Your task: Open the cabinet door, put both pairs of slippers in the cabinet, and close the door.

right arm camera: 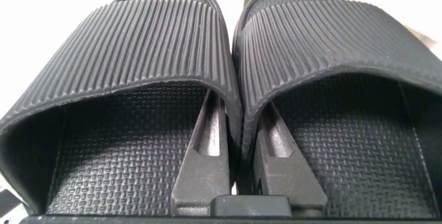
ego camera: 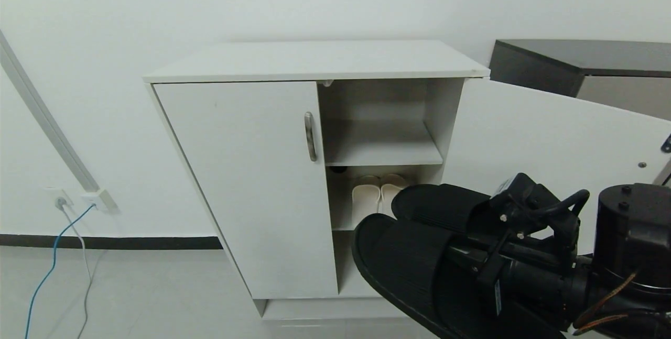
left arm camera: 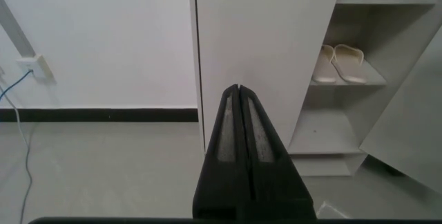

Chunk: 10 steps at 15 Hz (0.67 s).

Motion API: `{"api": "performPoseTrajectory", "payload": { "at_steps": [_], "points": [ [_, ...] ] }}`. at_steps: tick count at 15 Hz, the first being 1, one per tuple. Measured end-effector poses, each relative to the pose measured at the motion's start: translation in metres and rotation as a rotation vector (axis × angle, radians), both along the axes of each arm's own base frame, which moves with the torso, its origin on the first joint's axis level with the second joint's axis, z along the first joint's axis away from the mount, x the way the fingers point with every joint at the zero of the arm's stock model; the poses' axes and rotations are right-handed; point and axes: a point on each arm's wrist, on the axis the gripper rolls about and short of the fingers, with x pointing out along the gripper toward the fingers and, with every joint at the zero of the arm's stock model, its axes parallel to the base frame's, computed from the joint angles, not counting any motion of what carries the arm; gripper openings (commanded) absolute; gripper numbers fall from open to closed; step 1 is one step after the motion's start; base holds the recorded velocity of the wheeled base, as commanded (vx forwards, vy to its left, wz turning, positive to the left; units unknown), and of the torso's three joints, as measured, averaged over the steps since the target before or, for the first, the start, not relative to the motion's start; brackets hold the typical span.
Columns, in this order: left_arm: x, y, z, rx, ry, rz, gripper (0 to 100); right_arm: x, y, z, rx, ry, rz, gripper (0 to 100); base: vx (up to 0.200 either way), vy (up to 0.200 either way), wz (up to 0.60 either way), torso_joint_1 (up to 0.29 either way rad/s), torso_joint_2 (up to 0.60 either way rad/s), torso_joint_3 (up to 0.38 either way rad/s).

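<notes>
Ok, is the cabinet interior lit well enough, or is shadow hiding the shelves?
Head view: even light, no glare on the cabinet; the white slippers sit in soft shade, and the black slippers cover much of the bottom shelf. Left wrist view: the bottom shelf shows, lightly shaded. Right wrist view: the black slippers look dark around the jaws of the right gripper.

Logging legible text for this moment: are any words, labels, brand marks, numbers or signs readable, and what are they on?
No text can be read in any view.
Small pale tag on the arm behind the right gripper: too small to read.
Black slippers, white slippers, cabinet, wall sockets: no print visible.
</notes>
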Motion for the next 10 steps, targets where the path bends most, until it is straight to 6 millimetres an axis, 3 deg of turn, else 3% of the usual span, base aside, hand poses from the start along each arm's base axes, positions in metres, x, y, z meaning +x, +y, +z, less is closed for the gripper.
{"api": "performPoseTrajectory", "payload": {
  "at_steps": [5, 10],
  "points": [
    [0.0000, 0.0000, -0.0001, 0.000, 0.001, 0.000, 0, 0.0001, 0.0002, -0.0004, -0.001, 0.001, 0.000, 0, 0.000, 0.000, 0.00, -0.025, 0.41, 0.375],
    [0.0000, 0.0000, 0.0000, 0.000, 0.000, 0.000, 0, -0.0002, -0.0001, -0.0019, -0.005, 0.005, 0.000, 0, 0.000, 0.000, 0.00, 0.000, 0.00, 0.000]
  ]
}}
